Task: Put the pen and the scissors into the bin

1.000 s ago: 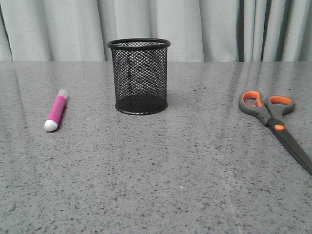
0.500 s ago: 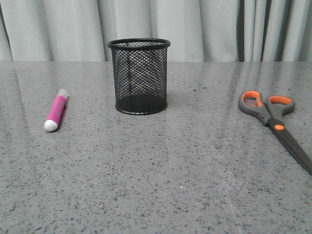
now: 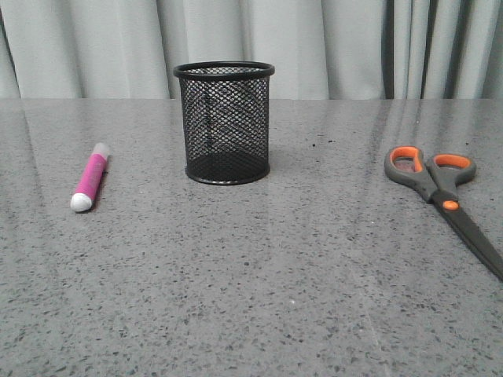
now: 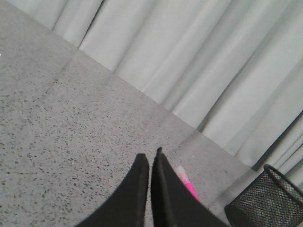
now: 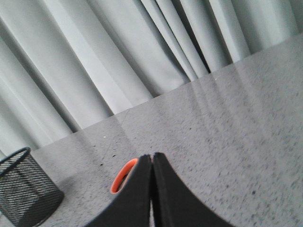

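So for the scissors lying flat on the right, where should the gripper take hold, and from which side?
Probably at the narrow neck by the orange pivot of the scissors, coming straight down from above with the right gripper, fingers across the closed blades. They lie flat on the table, so no side gives a way under, and the loops are wider.

Staged tabletop test area, speckled grey stone-look table (image 3: 259,298), pale pleated curtain (image 3: 330,47) closing off the whole background, desk items only: mesh pen cup (image 3: 225,123), pink pen (image 3: 89,178), scissors (image 3: 444,200)
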Robot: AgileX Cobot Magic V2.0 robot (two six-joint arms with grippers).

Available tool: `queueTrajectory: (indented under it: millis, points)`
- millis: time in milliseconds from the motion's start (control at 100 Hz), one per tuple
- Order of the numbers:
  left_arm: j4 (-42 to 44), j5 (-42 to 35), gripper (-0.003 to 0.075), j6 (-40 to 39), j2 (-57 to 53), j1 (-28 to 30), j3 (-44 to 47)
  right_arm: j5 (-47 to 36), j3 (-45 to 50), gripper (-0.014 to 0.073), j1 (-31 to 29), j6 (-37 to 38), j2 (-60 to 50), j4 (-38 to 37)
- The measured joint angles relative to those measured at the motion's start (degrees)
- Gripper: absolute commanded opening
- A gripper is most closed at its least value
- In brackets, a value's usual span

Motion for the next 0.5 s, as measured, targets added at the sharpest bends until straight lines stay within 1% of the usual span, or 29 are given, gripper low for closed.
queueTrajectory:
  millis: [70,160,260,390,500]
  points:
    - [-1.2,1.2,-0.0020,0.0,0.0,0.0,-0.3,3.2,-0.2,-0.0053,0.0,0.1,0.0,0.8]
    - [-1.6,4.9,-0.0020,0.0,0.0,0.0,-1.6,8.7,-2.1,-0.0053,0.0,0.1,0.0,0.5]
    - [-1.5,9.5,-0.0020,0.0,1.1,0.0,-5.2,13.7,-6.4,-0.0053,0.0,0.1,2.6,0.0]
    - [3.9,16.8,-0.0020,0.0,8.5,0.0,-12.5,22.8,-14.4,-0.0053,0.0,0.1,11.0,-2.5]
    - [10.3,25.3,-0.0020,0.8,17.2,0.0,-20.9,30.3,-22.9,-0.0053,0.0,0.1,20.3,-4.2]
